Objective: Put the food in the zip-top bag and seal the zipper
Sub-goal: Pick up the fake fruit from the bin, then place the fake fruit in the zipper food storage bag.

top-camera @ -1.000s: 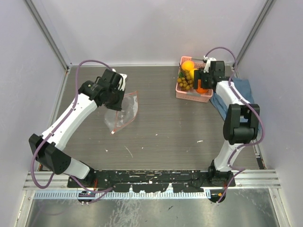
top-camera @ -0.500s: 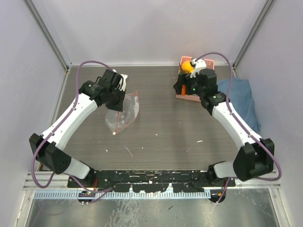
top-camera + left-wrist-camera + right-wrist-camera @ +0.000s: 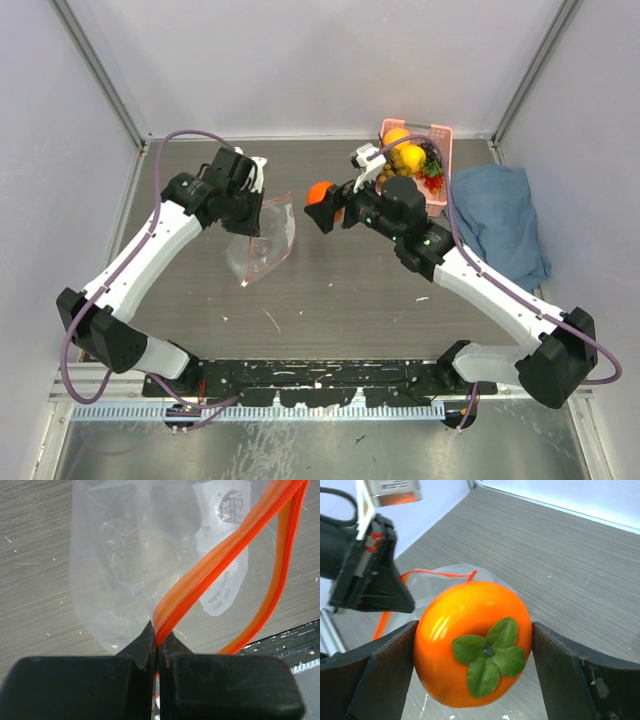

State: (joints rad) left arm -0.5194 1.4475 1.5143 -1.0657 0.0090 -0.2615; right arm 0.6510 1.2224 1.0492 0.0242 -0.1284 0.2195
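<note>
The right pincer point(image 3: 472, 647) grips the orange-red fruit point(image 3: 319, 191) from both sides, one dark finger pressed against each flank. The fruit's green leaf top faces the wrist camera. Seen from above, the fruit hangs over the counter point(image 3: 340, 290) a little to the left of the pink basket point(image 3: 446, 140), between the basket and the zip-top bag point(image 3: 262, 245).

The bag sits well to the left of the basket. Its clear, crinkly body droops toward the counter, while its mouth is lifted by the left pincer. The left pincer point(image 3: 157, 642) is closed tight on the zipper point(image 3: 220, 560) and pinches one lip of the orange-red strip between its fingertips. The other lip curves away from it, so the mouth gapes open. A white label point(image 3: 225, 545) shows through the plastic just behind the strip.

Inside the basket lie more pieces of the food: a yellow round fruit point(image 3: 410, 157), an orange round fruit point(image 3: 395, 135) at the far end, and dark berries point(image 3: 430, 155) against the right wall. The right arm crosses over the near left corner of the basket and hides part of what lies there. A blue cloth point(image 3: 495, 220) lies crumpled just beside the basket on its right.
</note>
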